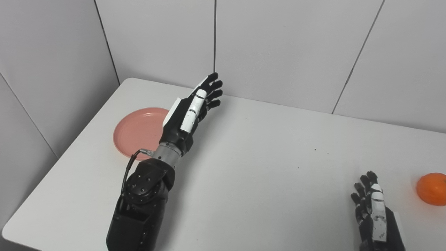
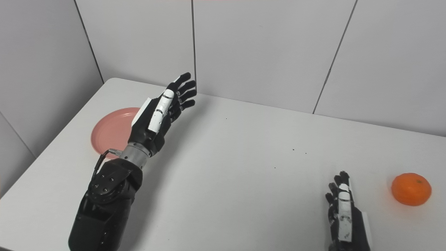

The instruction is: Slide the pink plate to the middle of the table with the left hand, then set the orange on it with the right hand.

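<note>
A pink plate (image 1: pixel 136 133) lies flat on the left part of the white table (image 1: pixel 264 167). My left hand (image 1: pixel 192 109) is raised above the table just right of the plate, open with fingers stretched toward the far wall, and it hides the plate's right rim. An orange (image 2: pixel 411 189) rests on the table near the right edge. My right hand (image 2: pixel 343 209) is open low at the front right, a little left of the orange and apart from it, holding nothing.
Grey wall panels (image 1: pixel 278 48) close off the table at the back and on the left. A few dark specks (image 1: pixel 315 150) lie on the tabletop right of its middle. The table's front left corner (image 1: pixel 10 230) is in view.
</note>
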You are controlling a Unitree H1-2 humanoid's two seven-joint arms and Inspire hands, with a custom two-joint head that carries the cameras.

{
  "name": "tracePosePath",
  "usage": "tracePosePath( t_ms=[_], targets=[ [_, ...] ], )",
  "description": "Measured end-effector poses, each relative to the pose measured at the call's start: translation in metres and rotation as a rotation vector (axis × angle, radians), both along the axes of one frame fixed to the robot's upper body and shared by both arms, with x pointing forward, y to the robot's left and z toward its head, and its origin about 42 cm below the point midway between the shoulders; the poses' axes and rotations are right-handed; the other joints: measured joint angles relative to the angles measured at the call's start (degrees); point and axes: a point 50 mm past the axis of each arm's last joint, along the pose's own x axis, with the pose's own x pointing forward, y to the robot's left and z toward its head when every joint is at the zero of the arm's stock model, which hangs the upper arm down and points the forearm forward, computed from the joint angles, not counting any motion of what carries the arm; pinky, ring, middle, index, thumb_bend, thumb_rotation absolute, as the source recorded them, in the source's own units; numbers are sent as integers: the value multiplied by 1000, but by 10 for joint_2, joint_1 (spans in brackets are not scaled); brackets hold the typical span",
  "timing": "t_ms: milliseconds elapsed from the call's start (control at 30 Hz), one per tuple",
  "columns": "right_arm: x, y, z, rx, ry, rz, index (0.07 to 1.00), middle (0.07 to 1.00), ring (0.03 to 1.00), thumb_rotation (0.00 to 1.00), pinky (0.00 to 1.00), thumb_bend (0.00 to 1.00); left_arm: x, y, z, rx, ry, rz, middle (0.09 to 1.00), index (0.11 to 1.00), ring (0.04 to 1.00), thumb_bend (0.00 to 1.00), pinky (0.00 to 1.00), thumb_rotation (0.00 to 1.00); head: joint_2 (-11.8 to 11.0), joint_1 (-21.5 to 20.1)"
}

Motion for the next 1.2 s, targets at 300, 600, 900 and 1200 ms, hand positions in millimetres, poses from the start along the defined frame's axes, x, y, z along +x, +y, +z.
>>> tracePosePath(
  t_ms=[300,600,900,1200],
  targets=[
    [0,-1,-1,3,5,2,1000,1000,996,1000,1000,127,20,50,7,-72,17,60,867,853,861,343,845,1000,-5,6],
    [0,-2,-1,5,5,1,1000,1000,1000,1000,1000,116,34,90,10,-55,50,121,853,838,850,322,832,1000,-10,11],
    [0,-2,-1,10,5,2,1000,1000,1000,1000,1000,116,45,111,18,-73,52,170,843,829,843,301,814,1000,-11,14],
    [0,-2,-1,18,4,5,1000,1000,1000,1000,1000,117,57,147,25,-95,75,201,837,812,843,316,830,1000,-13,18]
  ],
)
